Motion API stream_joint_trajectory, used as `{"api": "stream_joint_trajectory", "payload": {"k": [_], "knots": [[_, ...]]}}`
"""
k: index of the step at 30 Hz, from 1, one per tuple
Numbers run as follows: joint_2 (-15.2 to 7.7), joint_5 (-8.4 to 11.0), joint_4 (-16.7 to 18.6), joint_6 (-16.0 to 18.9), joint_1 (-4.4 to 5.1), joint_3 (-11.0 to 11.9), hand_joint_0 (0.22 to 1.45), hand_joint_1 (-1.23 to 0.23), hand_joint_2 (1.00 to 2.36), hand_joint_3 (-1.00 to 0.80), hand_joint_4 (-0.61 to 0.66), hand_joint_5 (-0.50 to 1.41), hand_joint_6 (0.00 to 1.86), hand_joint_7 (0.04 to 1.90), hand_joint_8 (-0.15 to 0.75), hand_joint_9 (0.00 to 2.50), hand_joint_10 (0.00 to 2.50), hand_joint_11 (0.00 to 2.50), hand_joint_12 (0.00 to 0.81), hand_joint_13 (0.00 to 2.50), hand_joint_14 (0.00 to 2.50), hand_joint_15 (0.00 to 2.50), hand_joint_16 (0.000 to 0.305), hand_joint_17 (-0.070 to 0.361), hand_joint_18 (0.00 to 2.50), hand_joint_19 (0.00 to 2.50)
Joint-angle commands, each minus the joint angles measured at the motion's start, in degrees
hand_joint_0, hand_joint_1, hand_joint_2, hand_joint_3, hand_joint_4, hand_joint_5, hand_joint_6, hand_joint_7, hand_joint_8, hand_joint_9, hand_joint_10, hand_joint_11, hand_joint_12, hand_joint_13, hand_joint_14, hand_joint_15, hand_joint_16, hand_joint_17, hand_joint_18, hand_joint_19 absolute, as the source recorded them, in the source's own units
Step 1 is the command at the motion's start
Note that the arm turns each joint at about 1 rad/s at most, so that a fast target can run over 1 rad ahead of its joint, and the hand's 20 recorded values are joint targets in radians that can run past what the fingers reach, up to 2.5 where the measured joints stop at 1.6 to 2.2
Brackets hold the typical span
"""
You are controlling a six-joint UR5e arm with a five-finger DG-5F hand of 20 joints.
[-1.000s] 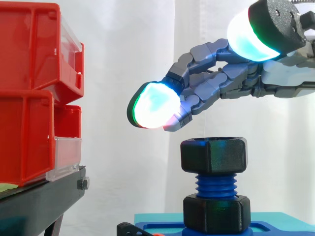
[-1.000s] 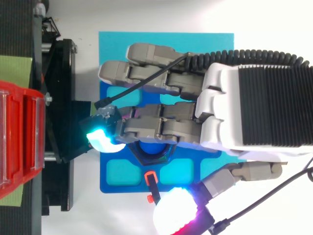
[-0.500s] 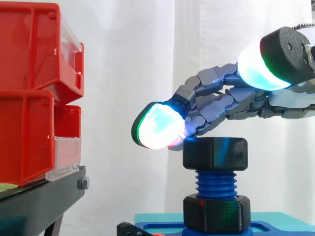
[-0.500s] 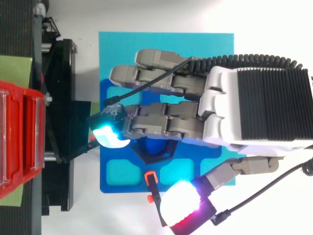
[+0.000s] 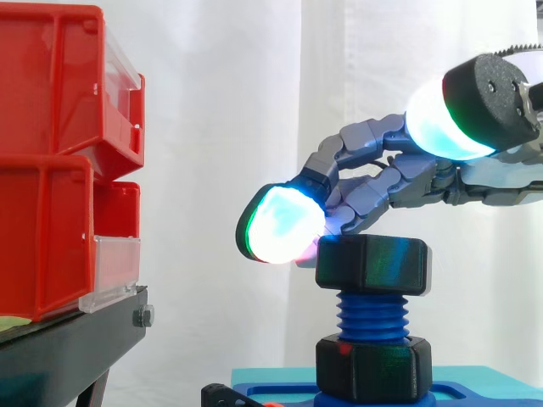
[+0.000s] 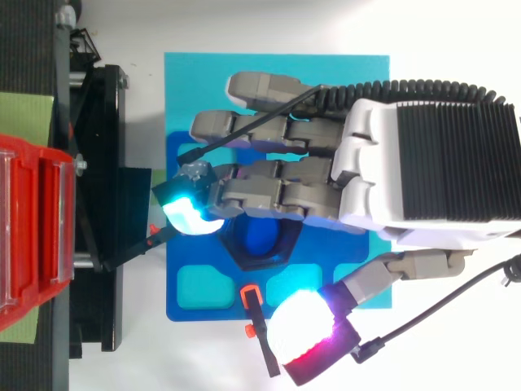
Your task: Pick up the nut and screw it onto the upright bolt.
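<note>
A black hex nut (image 5: 372, 264) sits on the top of the upright blue bolt (image 5: 372, 314), with bare thread below it and a second black nut (image 5: 373, 369) at the bolt's foot. My hand (image 5: 407, 182) reaches in from the right just above the nut. Its fingers slope down over the nut's back edge, and one glowing cyan fingertip (image 5: 280, 223) hangs past the nut's left edge. The thumb pad (image 5: 441, 119) is held up and apart from the nut. From above, the hand (image 6: 423, 179) covers part of the nut (image 6: 244, 259), and the bolt's blue top (image 6: 259, 236) shows in the middle.
The bolt stands on a dark blue base (image 6: 195, 285) on a teal plate (image 6: 203, 81). Red bins (image 5: 51, 153) are stacked on a black stand (image 5: 68, 348) to the left. A small black and red part (image 6: 252, 314) lies at the base's near edge.
The hand has come down from above the nut until its fingertips are by the nut's left side. The thumb has swung lower and closer. The nut stays on the bolt.
</note>
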Motion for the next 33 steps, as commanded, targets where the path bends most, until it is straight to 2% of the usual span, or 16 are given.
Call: {"api": "stream_joint_trajectory", "payload": {"k": [1, 5, 13, 26, 28, 33], "knots": [[-0.03, -0.05, -0.43, -0.26, -0.34, 0.05, 0.49, -0.19, 1.00, -0.50, 0.21, -0.11, 0.50, 0.95, 0.242, 0.45, 0.00, 0.00, 0.302, 0.27, 0.00, 0.00, 0.036, 0.081, 0.00, 0.00], [0.06, -0.31, -0.60, -0.34, -0.70, -0.04, 0.49, -0.19, 1.00, -0.50, 0.22, -0.11, 0.50, 0.97, 0.244, 0.47, 0.00, 0.00, 0.300, 0.27, 0.00, 0.00, 0.035, 0.078, 0.00, 0.00], [0.06, -0.66, -0.95, -0.34, -1.05, 0.05, 0.50, -0.20, 1.00, -0.50, 0.18, -0.08, 0.50, 1.17, 0.253, 0.52, 0.00, 0.00, 0.296, 0.30, 0.00, 0.00, 0.033, 0.074, 0.00, 0.00], [0.06, -1.10, -0.95, -0.34, -1.75, 0.14, 0.52, -0.24, 1.00, -0.50, 0.18, -0.02, 0.50, 1.37, 0.269, 0.71, 0.00, 0.00, 0.270, 0.39, 0.00, 0.00, 0.027, 0.061, 0.00, 0.00], [0.14, -1.28, -0.95, -0.34, -1.93, 0.14, 0.52, -0.24, 1.00, -0.50, 0.17, 0.00, 0.50, 1.47, 0.266, 0.77, 0.00, 0.00, 0.268, 0.38, 0.00, 0.00, 0.027, 0.060, 0.00, 0.00], [0.06, -2.07, -1.13, -0.43, -2.28, 0.93, 0.53, -0.23, 1.00, -0.50, 0.10, 0.04, 0.54, 1.39, 0.252, 0.96, 0.00, 0.00, 0.240, 0.48, 0.00, 0.00, 0.021, 0.048, 0.05, 0.00]]}}
